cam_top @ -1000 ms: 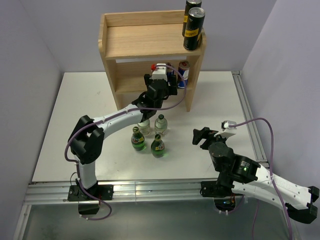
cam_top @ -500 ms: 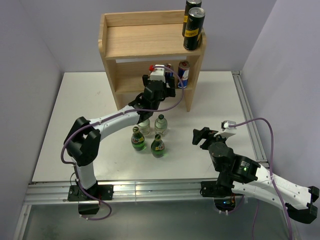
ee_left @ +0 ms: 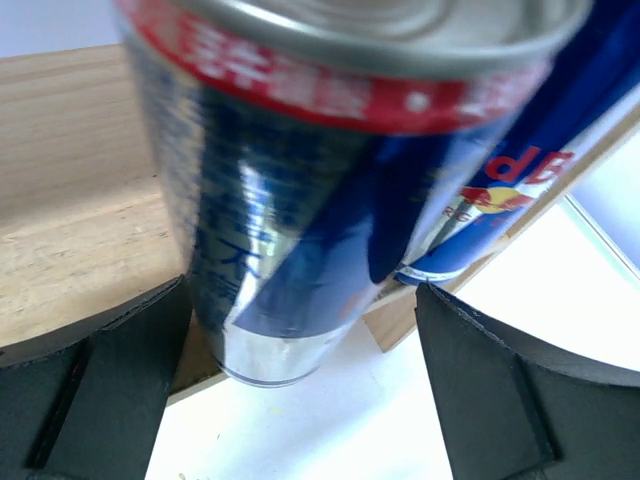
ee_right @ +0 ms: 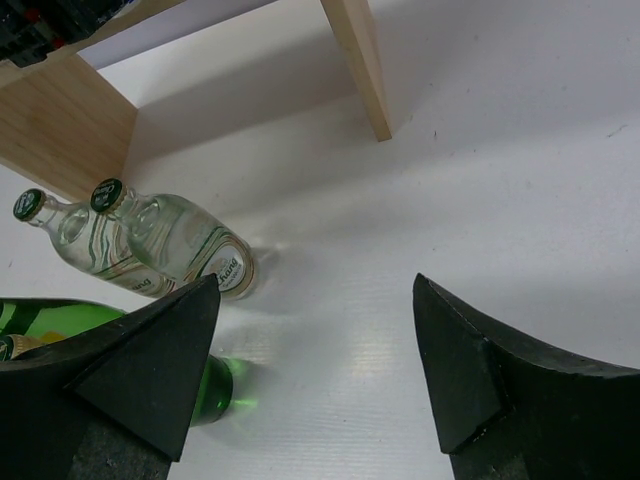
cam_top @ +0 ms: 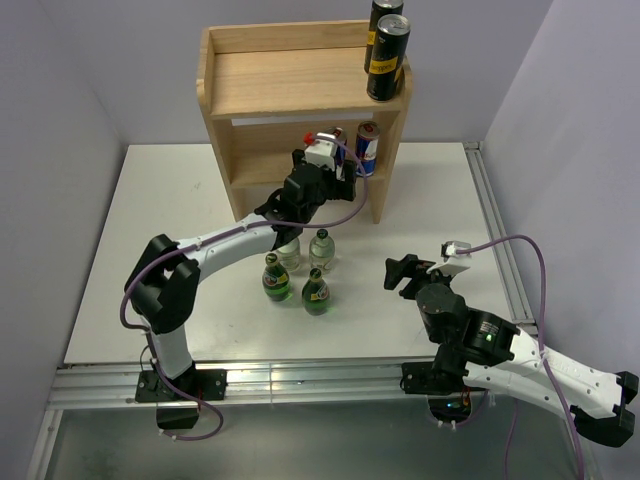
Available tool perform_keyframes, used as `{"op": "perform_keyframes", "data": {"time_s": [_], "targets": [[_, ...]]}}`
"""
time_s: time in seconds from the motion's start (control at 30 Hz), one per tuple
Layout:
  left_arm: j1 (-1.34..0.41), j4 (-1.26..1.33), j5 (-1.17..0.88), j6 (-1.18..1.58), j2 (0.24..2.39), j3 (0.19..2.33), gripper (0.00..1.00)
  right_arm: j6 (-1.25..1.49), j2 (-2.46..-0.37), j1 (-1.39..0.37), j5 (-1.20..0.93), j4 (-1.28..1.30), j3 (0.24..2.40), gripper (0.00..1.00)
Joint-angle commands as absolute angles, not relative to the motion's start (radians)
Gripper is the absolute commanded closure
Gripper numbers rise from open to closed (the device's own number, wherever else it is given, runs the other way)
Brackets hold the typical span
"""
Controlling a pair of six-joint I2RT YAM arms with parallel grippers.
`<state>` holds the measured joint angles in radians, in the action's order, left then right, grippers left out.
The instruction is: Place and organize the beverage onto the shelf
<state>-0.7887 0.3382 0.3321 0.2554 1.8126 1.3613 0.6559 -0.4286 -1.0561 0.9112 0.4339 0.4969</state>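
The light-wood shelf [cam_top: 290, 80] stands at the back of the table. Two black cans [cam_top: 386, 60] are on the right end of its top tier. On the lower tier stands a blue-and-silver can [ee_left: 290, 200] at the front edge, with a second such can [cam_top: 367, 148] beside it to the right. My left gripper [cam_top: 330, 165] reaches into the lower tier and is open, its fingers [ee_left: 90, 390] on either side of the left can with a gap on the right. My right gripper [cam_top: 400, 272] hangs open over the bare table, holding nothing.
Two clear bottles [cam_top: 321, 247] and two green bottles [cam_top: 316, 292] stand in a cluster on the table in front of the shelf, under the left arm. In the right wrist view the clear bottles [ee_right: 190, 245] lie ahead to the left and the shelf's side panel [ee_right: 355, 50] further back.
The left wrist has shifted slightly to the right at the lower tier and its jaws have stayed fully open around the can. The right arm has not moved.
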Motion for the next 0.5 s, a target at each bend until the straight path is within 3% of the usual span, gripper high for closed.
{"op": "perform_keyframes", "data": {"time_s": [0.0,0.47], "targets": [[-0.790,0.345,0.270,0.241,1.772,1.344,0.01,0.649,-0.436,-1.061,0.930,0.402,0.492,0.16],[-0.792,0.296,0.264,0.259,1.585,1.190,0.01,0.643,-0.434,-1.060,0.925,0.391,0.486,0.16]]}}
